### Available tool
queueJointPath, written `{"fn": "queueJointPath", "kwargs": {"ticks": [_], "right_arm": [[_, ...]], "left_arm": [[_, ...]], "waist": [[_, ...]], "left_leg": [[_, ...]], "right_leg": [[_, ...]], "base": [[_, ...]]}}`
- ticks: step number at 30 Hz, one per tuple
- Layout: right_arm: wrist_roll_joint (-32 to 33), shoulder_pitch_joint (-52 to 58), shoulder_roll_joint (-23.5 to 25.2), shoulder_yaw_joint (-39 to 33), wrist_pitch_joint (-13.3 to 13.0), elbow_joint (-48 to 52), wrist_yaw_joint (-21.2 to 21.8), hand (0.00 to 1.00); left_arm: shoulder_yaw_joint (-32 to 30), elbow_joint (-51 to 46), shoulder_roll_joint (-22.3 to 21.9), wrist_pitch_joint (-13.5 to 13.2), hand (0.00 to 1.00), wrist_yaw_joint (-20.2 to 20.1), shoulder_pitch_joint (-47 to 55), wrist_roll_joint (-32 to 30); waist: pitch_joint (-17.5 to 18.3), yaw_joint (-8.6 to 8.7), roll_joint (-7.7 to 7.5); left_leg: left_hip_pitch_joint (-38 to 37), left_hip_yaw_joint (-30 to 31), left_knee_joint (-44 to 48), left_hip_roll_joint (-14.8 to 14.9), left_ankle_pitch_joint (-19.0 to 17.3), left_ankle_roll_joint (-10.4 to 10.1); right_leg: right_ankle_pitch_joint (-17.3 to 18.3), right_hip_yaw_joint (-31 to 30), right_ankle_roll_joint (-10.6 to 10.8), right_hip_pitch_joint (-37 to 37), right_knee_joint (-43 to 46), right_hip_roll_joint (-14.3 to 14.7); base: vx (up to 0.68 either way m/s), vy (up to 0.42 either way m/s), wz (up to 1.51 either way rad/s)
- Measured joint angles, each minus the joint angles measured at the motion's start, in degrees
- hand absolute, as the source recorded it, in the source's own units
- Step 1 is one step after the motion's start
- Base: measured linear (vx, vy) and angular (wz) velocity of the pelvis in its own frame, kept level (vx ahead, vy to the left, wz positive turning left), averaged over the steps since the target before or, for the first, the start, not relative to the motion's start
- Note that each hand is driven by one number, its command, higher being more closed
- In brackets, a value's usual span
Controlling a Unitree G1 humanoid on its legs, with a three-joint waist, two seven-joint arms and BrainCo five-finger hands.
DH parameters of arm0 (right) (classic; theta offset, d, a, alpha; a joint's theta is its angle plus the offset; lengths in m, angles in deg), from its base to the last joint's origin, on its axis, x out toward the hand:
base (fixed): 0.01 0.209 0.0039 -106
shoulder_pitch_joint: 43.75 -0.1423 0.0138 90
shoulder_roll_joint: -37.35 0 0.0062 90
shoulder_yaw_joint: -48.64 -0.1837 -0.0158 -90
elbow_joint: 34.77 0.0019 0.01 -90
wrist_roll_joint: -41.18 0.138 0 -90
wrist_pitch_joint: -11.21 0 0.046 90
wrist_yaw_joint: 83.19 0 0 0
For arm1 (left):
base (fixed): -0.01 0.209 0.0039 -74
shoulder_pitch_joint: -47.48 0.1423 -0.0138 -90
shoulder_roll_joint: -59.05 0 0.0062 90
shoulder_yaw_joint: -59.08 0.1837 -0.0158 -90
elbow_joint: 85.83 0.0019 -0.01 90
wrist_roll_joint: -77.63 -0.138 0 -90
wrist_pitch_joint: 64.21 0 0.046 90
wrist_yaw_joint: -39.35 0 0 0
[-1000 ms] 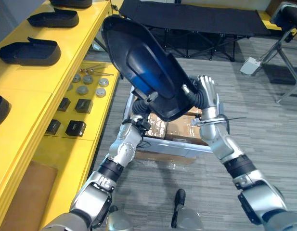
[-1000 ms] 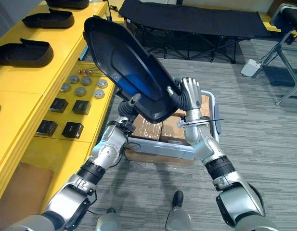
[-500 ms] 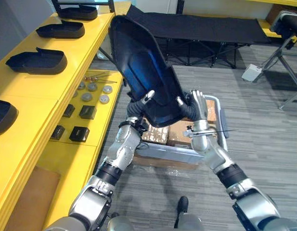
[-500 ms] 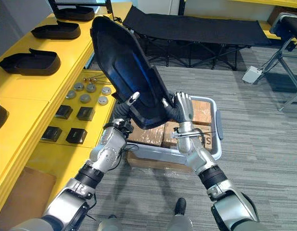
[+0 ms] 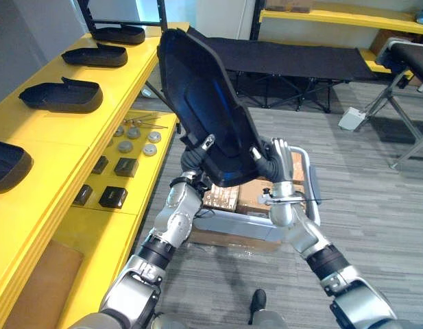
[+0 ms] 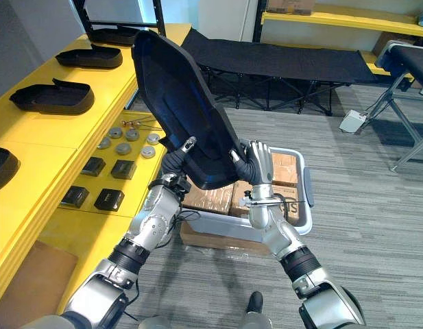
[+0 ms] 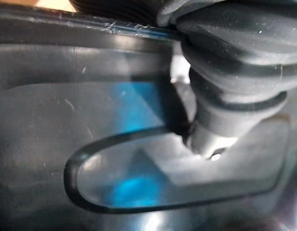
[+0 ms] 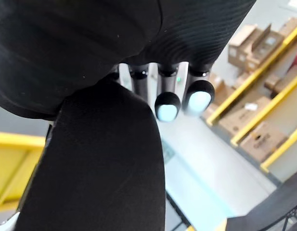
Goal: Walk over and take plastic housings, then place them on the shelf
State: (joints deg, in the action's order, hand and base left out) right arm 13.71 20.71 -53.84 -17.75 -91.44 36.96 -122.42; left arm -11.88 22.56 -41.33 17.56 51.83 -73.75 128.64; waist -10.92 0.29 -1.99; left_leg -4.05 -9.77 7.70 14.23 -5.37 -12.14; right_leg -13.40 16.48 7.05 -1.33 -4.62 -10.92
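Dark plastic with a blue sheen is rising between the two arms in the left eye view: the housing is hanging in the air, tilted, its hollow side facing the robot. The left hand is clamping the lower rim, its thumb lying on the inner face and its fingers going behind. The right hand is pinching the rim on the opposite side. Holding it by both sides of the lower end is probably steadying a wide, light shell that one hand would let swing. Out past the left hand the yellow shelf is waiting, with other housings lying on it hollow side up and bare yellow showing between them. That bare stretch looks like the place this one is heading for.

In the right eye view the top of the housing is leaning toward the shelf side, away from the right hand. Directly below both hands a cart is carrying cardboard boxes. Lower than the left hand, a ledge is holding small black boxes and metal discs.

In the left wrist view the hand's dark cover is pressing down onto the housing's smooth inner face, just beside a raised oval outline.

In the right wrist view the fingers are reaching up behind the housing's dark edge, backing it from the outer side.
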Motion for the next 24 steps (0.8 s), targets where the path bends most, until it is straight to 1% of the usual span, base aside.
{"fn": "queueJointPath", "kwargs": {"ticks": [3, 4, 5, 8, 10, 11, 12, 15, 16, 17, 18, 20, 21, 22, 24], "right_arm": [[0.67, 1.79, 0.74, 0.03, -0.57, 2.08, -0.05, 0.0], [1.15, 2.08, 0.88, 0.14, -0.89, 2.08, -0.03, 0.0], [2.3, 2.67, 1.35, 0.36, -2.04, 2.09, 0.13, 0.0], [3.15, 2.97, 1.61, 0.61, -2.43, 2.1, 0.29, 0.0], [6.06, 3.67, 1.86, 0.68, -3.72, 2.2, 0.39, 0.0], [8.34, 4.49, 2.21, 0.5, -4.94, 3.05, 0.46, 0.0], [9.41, 4.97, 2.41, 0.33, -5.27, 4.05, 0.51, 0.0], [15.33, 7.13, 3.42, -1.35, -9.82, 12.52, 2.09, 0.0], [17.1, 7.64, 3.75, -2.96, -11.66, 15.57, 3.07, 0.0], [18.06, 7.82, 3.85, -3.9, -12.51, 17.11, 3.61, 0.0], [19.27, 8.06, 4.0, -5.74, -13.71, 19.23, 4.37, 0.0], [24.69, 9.05, 3.88, -11.01, -16.99, 24.56, 7.21, 0.0], [26.55, 9.32, 3.89, -12.19, -17.87, 25.75, 8.12, 0.0], [29.54, 9.71, 3.8, -14.57, -19.07, 27.73, 9.78, 0.0], [31.52, 10.23, 3.66, -16.48, -19.66, 29.45, 11.23, 0.0]], "left_arm": [[-0.63, 0.0, -0.46, -1.74, 1.0, -0.02, 0.05, -1.82], [-0.9, -0.01, -0.67, -1.8, 1.0, -0.02, 0.05, -2.43], [-1.65, -0.01, -1.18, -1.82, 1.0, -0.02, 0.24, -4.14], [-2.42, -0.04, -1.77, -2.32, 1.0, -0.07, 1.33, -6.19], [-2.64, -0.23, -1.86, -2.92, 1.0, -0.05, 2.01, -8.46], [-2.95, -0.71, -1.85, -2.99, 1.0, 0.23, 2.34, -10.71], [-3.23, -1.31, -1.83, -2.99, 1.0, 0.62, 2.62, -12.06], [-6.95, -5.62, -2.58, -4.04, 1.0, 3.72, 5.63, -20.97], [-8.83, -6.45, -3.48, -4.23, 1.0, 5.76, 6.88, -24.86], [-9.85, -6.43, -3.74, -4.23, 1.0, 6.9, 7.45, -27.17], [-11.12, -6.43, -3.69, -4.23, 1.0, 8.3, 8.44, -30.21], [-14.19, -6.44, -3.59, -4.27, 1.0, 12.87, 11.24, -37.37], [-14.9, -6.44, -3.58, -4.27, 1.0, 14.35, 11.89, -39.33], [-16.71, -6.44, -3.58, -4.29, 1.0, 17.8, 13.32, -44.59], [-18.25, -6.44, -3.43, -4.29, 1.0, 20.42, 14.1, -48.28]], "waist": [[0.1, 0.05, -0.08], [0.15, 0.06, -0.15], [0.21, -0.05, -0.26], [0.51, 0.04, -0.39], [0.74, 0.07, -0.73], [0.81, 0.0, -0.84], [0.81, 0.0, -0.84], [0.99, 0.34, -0.53], [1.14, 0.34, -0.33], [1.3, 0.38, -0.18], [1.51, 0.46, 0.03], [1.81, 0.5, 0.49], [1.84, 0.5, 0.53], [1.85, 0.51, 0.53], [1.86, 0.46, 0.52]], "left_leg": [[-0.14, 0.09, -0.72, -0.04, 0.5, 0.02], [-0.28, 0.09, -1.06, -0.07, 0.67, 0.07], [-0.89, 0.04, -1.73, -0.15, 1.05, -0.02], [-1.03, 0.04, -2.12, -0.21, 1.09, -0.04], [-1.05, 0.04, -2.17, -0.21, 1.1, -0.04], [-1.06, 0.04, -2.18, -0.21, 1.1, -0.04], [-1.07, 0.04, -2.18, -0.21, 1.1, -0.04], [-1.51, -0.23, -2.26, -0.24, 1.16, -0.13], [-1.84, -0.49, -2.43, -0.24, 1.17, -0.14], [-1.86, -0.53, -2.45, -0.26, 1.17, -0.14], [-1.89, -0.55, -2.48, -0.26, 1.17, -0.14], [-1.94, -0.7, -2.58, -0.26, 1.18, -0.16], [-1.96, -0.77, -2.62, -0.26, 1.2, -0.2], [-2.07, -1.38, -3.07, -0.26, 1.4, -0.25], [-2.36, -1.89, -3.25, -0.27, 1.47, -0.25]], "right_leg": [[0.0, 0.29, 0.0, 0.0, -0.01, -0.01], [0.0, 0.31, 0.0, 0.0, -0.01, -0.02], [0.0, 0.32, 0.0, -0.14, -0.02, -0.02], [0.02, 0.36, -0.01, -0.29, -0.04, -0.06], [0.04, 0.36, -0.02, -0.28, -0.05, -0.06], [0.04, 0.36, -0.02, -0.28, -0.05, -0.07], [0.04, 0.36, -0.02, -0.27, -0.05, -0.06], [0.03, 0.3, -0.01, -0.04, -0.04, -0.05], [0.03, 0.15, -0.01, -0.04, -0.04, -0.04], [0.03, 0.13, -0.01, -0.04, -0.04, -0.04], [0.03, 0.13, -0.01, -0.04, -0.04, -0.04], [0.05, 0.09, 0.01, 0.05, -0.04, -0.04], [0.05, 0.08, 0.01, 0.09, -0.05, -0.04], [0.07, -0.25, 0.02, 0.31, -0.05, -0.02], [0.16, -0.65, -0.03, 0.49, -0.06, 0.01]], "base": [[0.0, 0.015, 0.03], [0.0, 0.0, 0.0], [0.0, 0.0, 0.0], [0.0, 0.023, 0.0], [0.0, 0.0, 0.0], [0.0, 0.0, 0.0], [0.0, 0.0, 0.0], [0.01, 0.034, -0.05], [0.03, 0.041, -0.05], [0.02, 0.034, -0.05], [0.0, 0.0, 0.0], [0.0, 0.0, 0.0], [-0.03, 0.027, -0.09], [-0.03, 0.022, -0.12], [-0.03, 0.017, -0.12]]}}
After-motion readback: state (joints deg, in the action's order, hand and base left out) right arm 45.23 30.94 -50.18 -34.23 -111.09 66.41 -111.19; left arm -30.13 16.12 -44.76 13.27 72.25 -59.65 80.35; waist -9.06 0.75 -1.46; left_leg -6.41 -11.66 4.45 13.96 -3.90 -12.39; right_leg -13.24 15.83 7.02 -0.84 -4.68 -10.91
